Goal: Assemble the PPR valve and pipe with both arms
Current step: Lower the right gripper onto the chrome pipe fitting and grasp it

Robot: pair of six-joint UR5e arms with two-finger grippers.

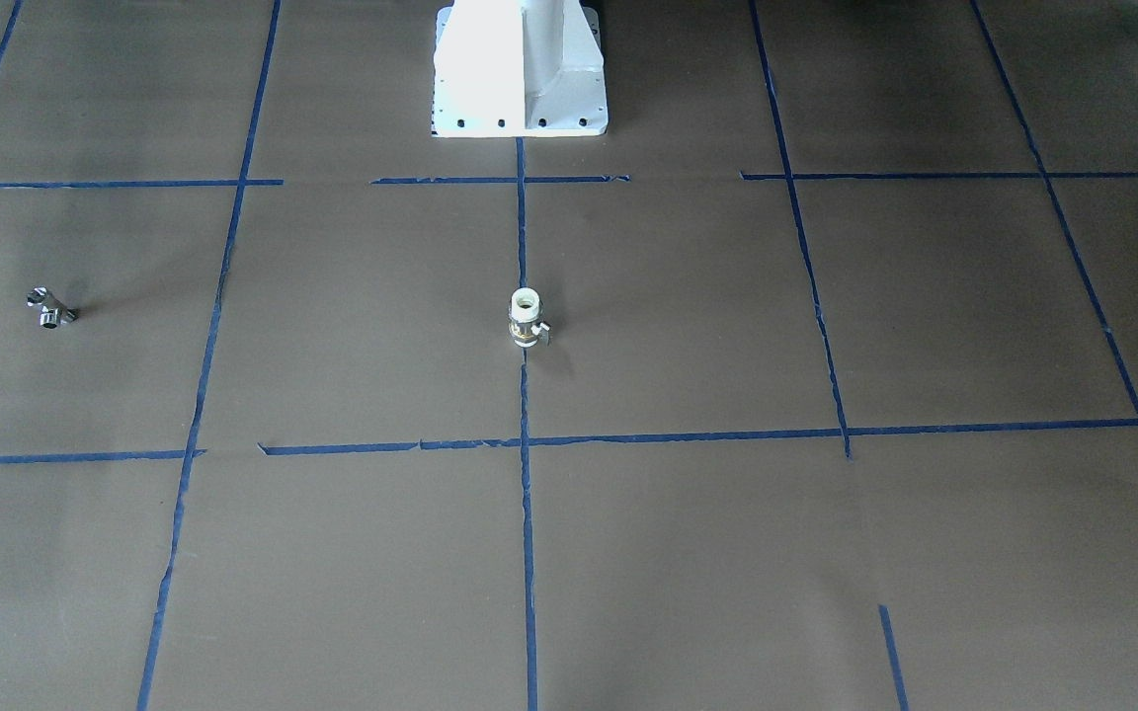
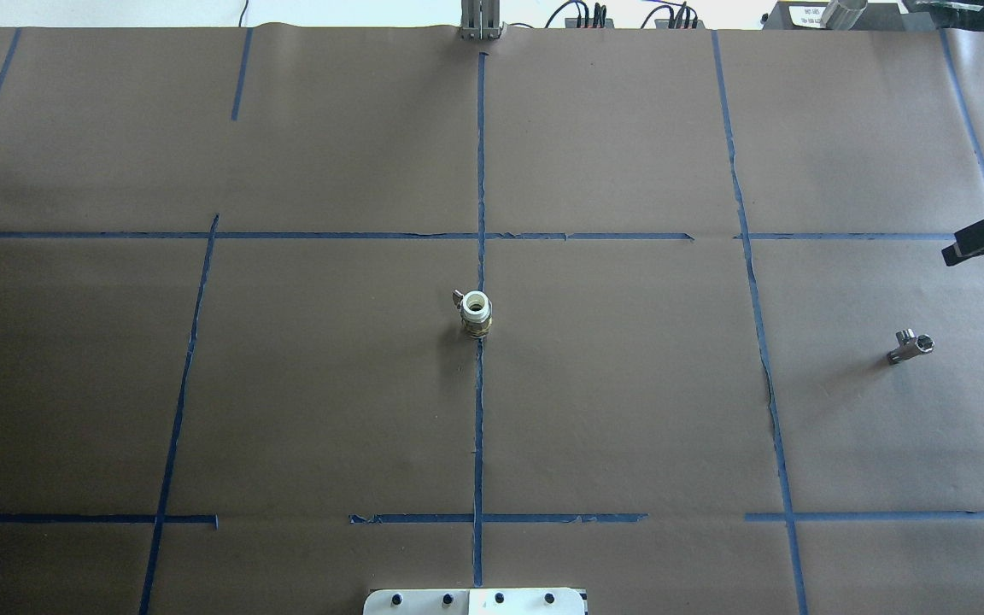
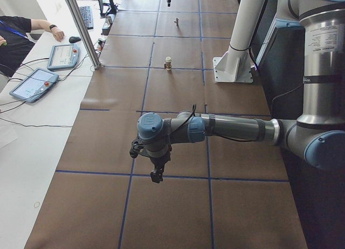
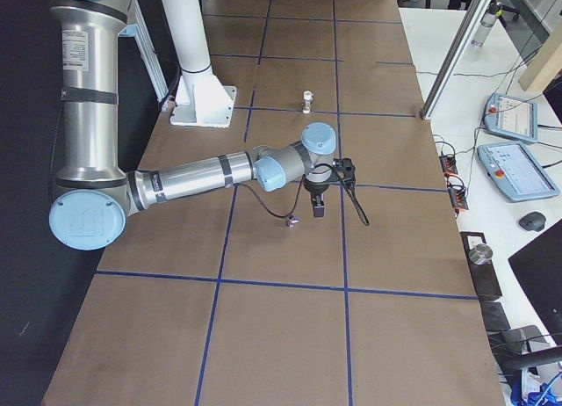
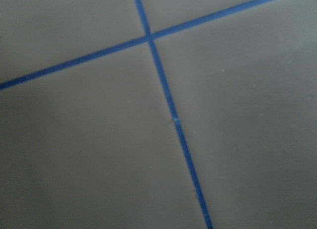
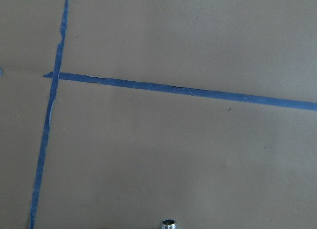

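Note:
The PPR valve [image 2: 475,313] stands upright at the table's centre on the blue middle tape line, white end up; it also shows in the front view [image 1: 528,318]. The chrome pipe [image 2: 910,347] lies far out on my right side, seen too in the front view [image 1: 50,308] and at the right wrist view's bottom edge [image 6: 169,224]. My right gripper [image 2: 983,239] hovers just beyond the pipe at the frame edge; only one finger shows, so I cannot tell its state. My left gripper [image 3: 157,172] hangs over bare paper far from both parts; I cannot tell its state.
The white pedestal [image 1: 520,69] stands at the robot's side of the table. Blue tape lines [image 2: 479,427] grid the brown paper. An operator and tablets [image 3: 38,79] sit past the far edge, by an aluminium post [image 3: 81,28].

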